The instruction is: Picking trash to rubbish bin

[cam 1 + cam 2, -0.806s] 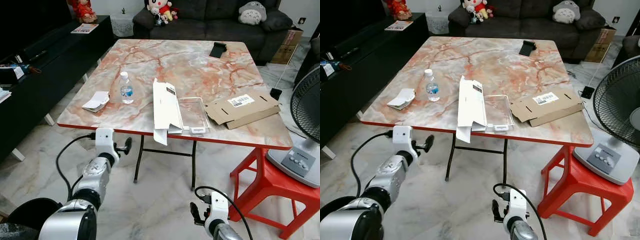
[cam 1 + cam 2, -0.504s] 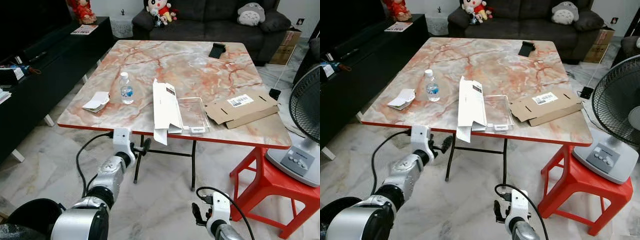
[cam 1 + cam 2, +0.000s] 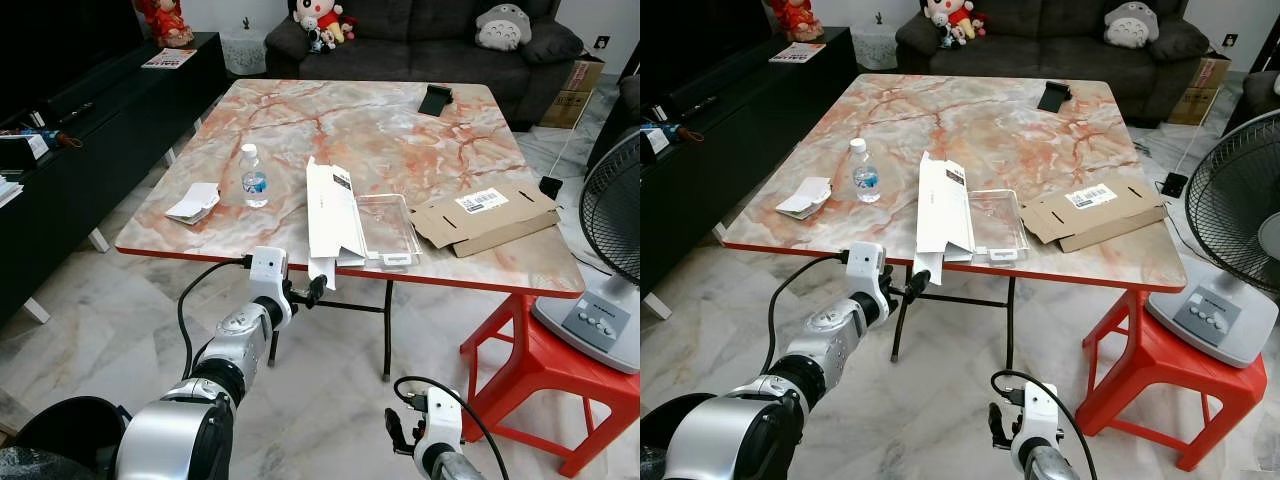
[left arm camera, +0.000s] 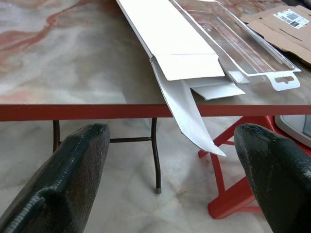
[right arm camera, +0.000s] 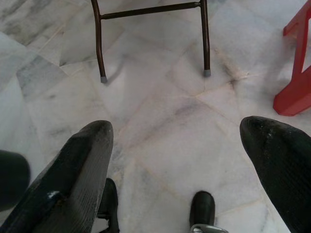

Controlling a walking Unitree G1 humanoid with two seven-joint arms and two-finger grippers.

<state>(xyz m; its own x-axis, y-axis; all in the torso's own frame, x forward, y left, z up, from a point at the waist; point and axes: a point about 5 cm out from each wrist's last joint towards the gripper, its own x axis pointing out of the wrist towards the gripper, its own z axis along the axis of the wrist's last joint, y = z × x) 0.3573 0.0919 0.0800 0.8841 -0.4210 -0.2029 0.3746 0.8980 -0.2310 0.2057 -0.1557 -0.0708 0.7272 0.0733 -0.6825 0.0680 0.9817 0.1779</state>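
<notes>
Left gripper (image 3: 303, 293) sits just below the table's (image 3: 400, 140) near edge, fingers spread wide. White carton (image 3: 332, 210) lies ahead, long axis running away from the edge, flap overhanging (easy pinch). Right gripper (image 3: 412, 428) idle well above the floor, fingers also spread.

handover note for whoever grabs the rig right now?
Left gripper: open, raised at the near table edge, lined up on the hanging flap of the white carton; not touching it.
Right gripper: open, low, pointed at the floor, idle.
On the table: white carton overhanging the near edge, clear plastic tray against it, flat cardboard box on the robot's right, water bottle and crumpled paper on its left.
Done: nothing picked yet.
Left: grasp the carton flap, then carry it and the other trash to the bin.
</notes>
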